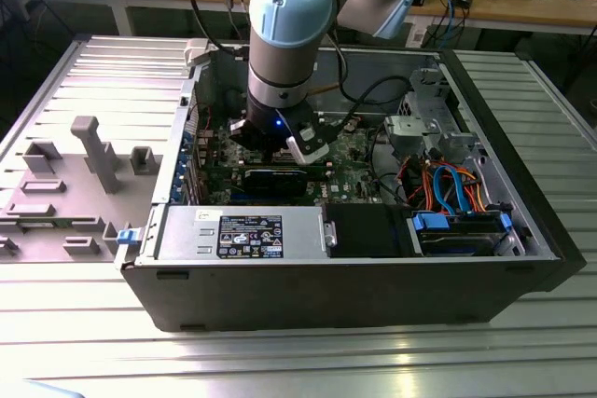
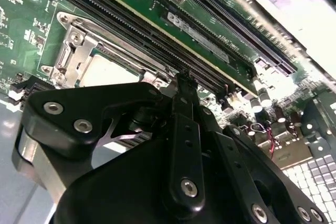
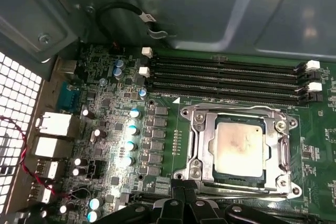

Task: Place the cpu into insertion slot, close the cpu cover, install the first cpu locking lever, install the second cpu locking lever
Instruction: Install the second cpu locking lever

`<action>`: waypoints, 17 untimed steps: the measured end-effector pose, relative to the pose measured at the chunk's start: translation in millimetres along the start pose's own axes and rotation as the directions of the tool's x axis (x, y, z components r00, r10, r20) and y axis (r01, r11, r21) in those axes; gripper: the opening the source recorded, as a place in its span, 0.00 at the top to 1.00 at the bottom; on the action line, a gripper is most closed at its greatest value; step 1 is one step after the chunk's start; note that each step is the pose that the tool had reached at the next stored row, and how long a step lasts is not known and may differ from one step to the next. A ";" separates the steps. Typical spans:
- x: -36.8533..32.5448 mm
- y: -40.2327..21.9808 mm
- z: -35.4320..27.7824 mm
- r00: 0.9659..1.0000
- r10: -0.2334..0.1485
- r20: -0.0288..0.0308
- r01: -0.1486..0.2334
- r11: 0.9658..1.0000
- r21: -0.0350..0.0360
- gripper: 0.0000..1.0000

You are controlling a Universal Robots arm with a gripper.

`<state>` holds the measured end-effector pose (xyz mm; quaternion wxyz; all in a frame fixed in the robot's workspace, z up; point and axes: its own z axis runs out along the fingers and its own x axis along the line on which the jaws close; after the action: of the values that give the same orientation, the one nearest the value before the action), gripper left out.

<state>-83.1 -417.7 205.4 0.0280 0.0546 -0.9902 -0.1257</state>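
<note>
Black gripper [image 3: 185, 199] nearest the lens, hovering just beside the insertion slot [image 3: 239, 150]; fingers shut on nothing. Cpu [image 3: 239, 148] seated in that slot, cpu cover [image 3: 278, 153] lying flat around it. Risk: descending off-line beside the slot, scraping the memory slots [image 3: 226, 80] or bending the cover.

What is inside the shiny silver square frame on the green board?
Inside the silver square metal cover frame sits the flat silvery-tan square cpu chip, showing through the frame's big cut-out. The socket underneath is hidden by the chip. The black gripper hangs just beside the frame.
</note>
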 end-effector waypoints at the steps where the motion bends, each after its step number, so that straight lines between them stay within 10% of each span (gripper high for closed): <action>1: -0.2 0.8 0.7 1.000 0.000 0.000 0.000 1.000 0.000 0.89; 9: -0.9 1.4 10.6 1.000 0.000 0.000 0.000 1.000 0.001 0.89; 12: -0.9 3.3 9.6 1.000 0.000 0.000 0.000 1.000 0.027 0.89; 15: -1.0 1.2 15.3 1.000 -0.001 -0.003 0.001 1.000 0.004 0.89; 17: -1.0 1.4 15.7 1.000 -0.001 -0.003 0.001 1.000 0.003 0.89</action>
<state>-83.4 -412.4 190.6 0.0293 0.0551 -0.9903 -0.1239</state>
